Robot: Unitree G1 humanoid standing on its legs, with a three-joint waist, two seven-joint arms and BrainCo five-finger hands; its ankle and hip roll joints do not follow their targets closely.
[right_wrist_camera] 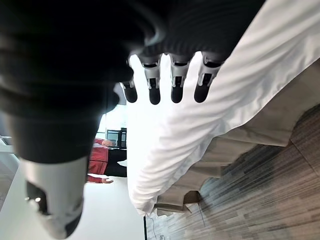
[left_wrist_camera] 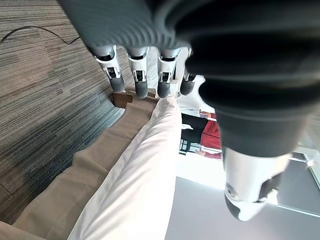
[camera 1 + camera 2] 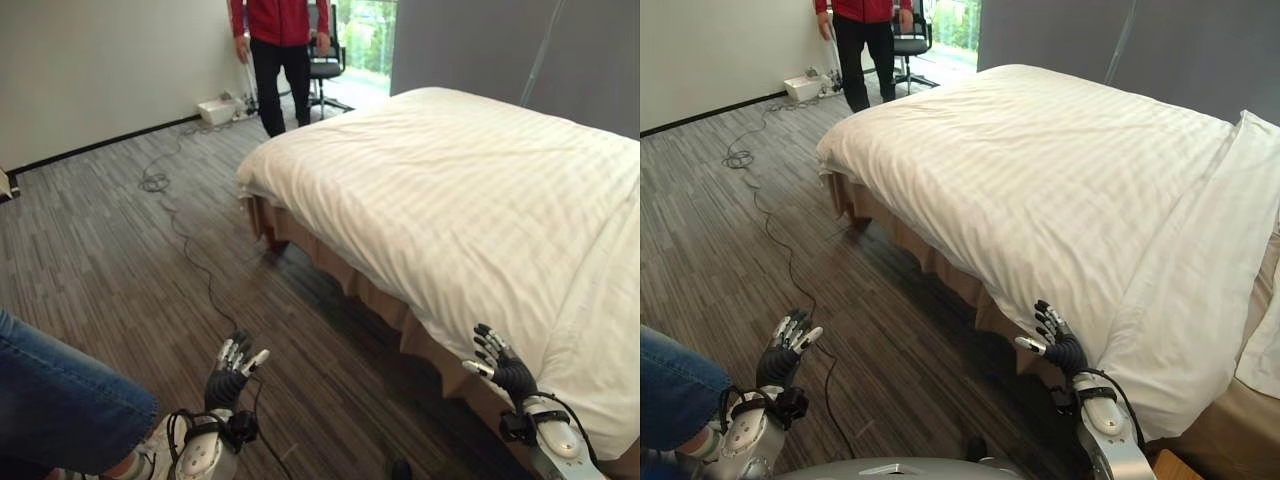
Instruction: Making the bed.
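Right hand (image 3: 1060, 345): fingers straight and spread, thumb out to the side, holding nothing. It's just off the hanging edge of the white striped duvet (image 3: 1040, 180), near but apart as far as I can tell. Right wrist view agrees, fingers (image 1: 150, 82) extended with cloth beyond them, no grip

Left hand (image 3: 232, 368): fingers relaxed and open, empty, held over the grey wood-plank floor (image 3: 100, 230), well away from the bed. Left wrist view shows the fingers (image 2: 137, 75) straight, bed edge past them

Duvet lies spread over the mattress, mostly flat, draped over the near side and covering part of the tan bed skirt (image 3: 930, 255). A plainer white sheet or cover (image 3: 1200, 290) hangs lower at the robot's right end

Person in red top and dark trousers (image 3: 278, 55) stands by the far corner of the bed

Judgement: waiting, both hands still, nothing gripped yet. Next move needs right hand to close on the duvet edge, left hand brought in to the bed side, then pull and smooth evenly
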